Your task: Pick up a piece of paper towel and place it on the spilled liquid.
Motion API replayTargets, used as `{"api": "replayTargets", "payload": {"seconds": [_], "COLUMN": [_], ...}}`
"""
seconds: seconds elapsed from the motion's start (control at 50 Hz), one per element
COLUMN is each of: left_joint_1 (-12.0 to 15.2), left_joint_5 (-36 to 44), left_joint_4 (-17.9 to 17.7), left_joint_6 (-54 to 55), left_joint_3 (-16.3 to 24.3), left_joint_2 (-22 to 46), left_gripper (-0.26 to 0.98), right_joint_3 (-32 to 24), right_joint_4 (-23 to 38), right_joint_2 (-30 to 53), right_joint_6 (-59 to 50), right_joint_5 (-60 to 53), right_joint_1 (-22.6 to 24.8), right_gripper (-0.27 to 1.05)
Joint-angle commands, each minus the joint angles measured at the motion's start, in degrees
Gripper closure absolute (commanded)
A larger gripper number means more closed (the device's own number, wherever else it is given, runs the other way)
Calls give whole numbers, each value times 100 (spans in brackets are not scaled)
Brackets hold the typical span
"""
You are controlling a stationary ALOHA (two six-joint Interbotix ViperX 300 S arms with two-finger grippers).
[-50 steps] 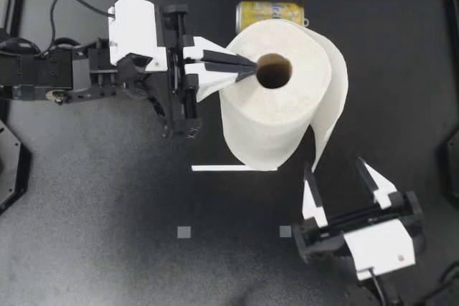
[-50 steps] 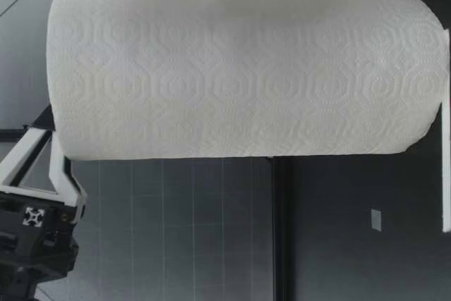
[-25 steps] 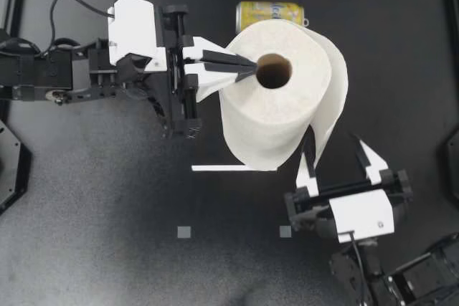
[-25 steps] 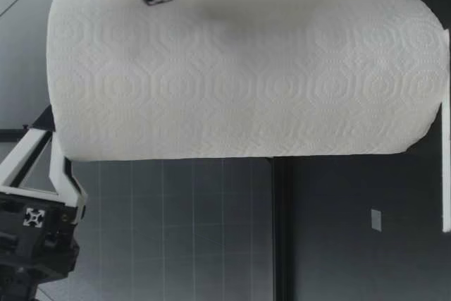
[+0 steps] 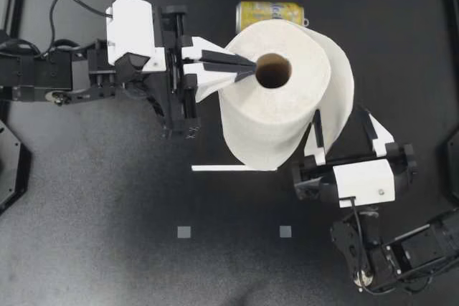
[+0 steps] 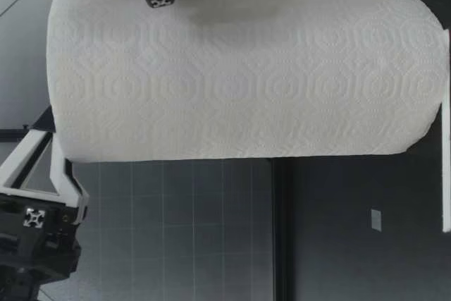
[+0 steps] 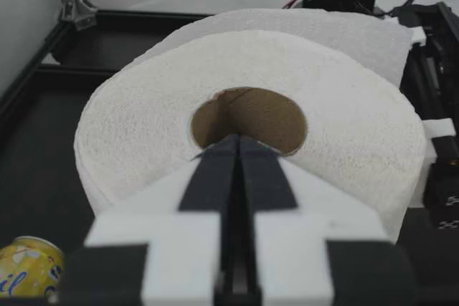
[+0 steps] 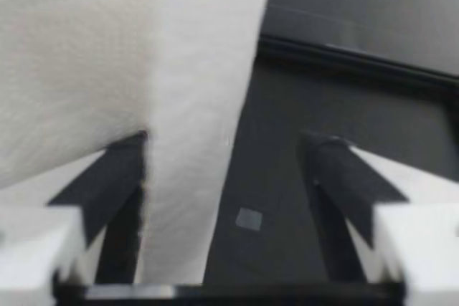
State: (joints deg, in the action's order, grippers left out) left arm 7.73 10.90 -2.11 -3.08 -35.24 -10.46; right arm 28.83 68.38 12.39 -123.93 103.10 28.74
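White paper towel roll (image 5: 276, 116) stands upright mid black counter (image 5: 107, 198), open room toward 7 o'clock; left jaws closed tight at its cardboard core (image 5: 273, 71), right jaws spread wide astride its hanging sheet (image 5: 343, 91) at 4 o'clock.

Yellow can (image 5: 270, 12) lying on black table (image 5: 107, 213), two grey square markers (image 5: 184, 232)

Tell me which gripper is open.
The right gripper, spread wide with the loose sheet of the paper towel roll between; the left gripper is shut at the roll's core.
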Motion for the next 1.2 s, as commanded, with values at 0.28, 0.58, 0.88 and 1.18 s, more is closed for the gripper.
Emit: {"api": "replayTargets", "payload": {"seconds": [0.28,0.58,0.88,1.18], "left_joint_1": [18,44,105,132], "left_joint_5": [-53,-53,-53,-53], "left_joint_4": [-158,-316,-527,-668], "left_joint_6": [18,26,26,26], "left_joint_3": [-158,-255,-387,-580], "left_joint_2": [141,167,211,237], "left_gripper": [64,64,64,64], "right_joint_3": [422,1037,1178,1556], "right_joint_4": [35,-18,-475,-1670], "right_joint_2": [-510,-896,-932,-932], "right_joint_6": [-141,-1046,-1055,-1072], "right_joint_5": [-492,-1274,-1345,-1336], "right_joint_1": [-70,-26,158,448], "right_gripper": [64,90,90,90]}}
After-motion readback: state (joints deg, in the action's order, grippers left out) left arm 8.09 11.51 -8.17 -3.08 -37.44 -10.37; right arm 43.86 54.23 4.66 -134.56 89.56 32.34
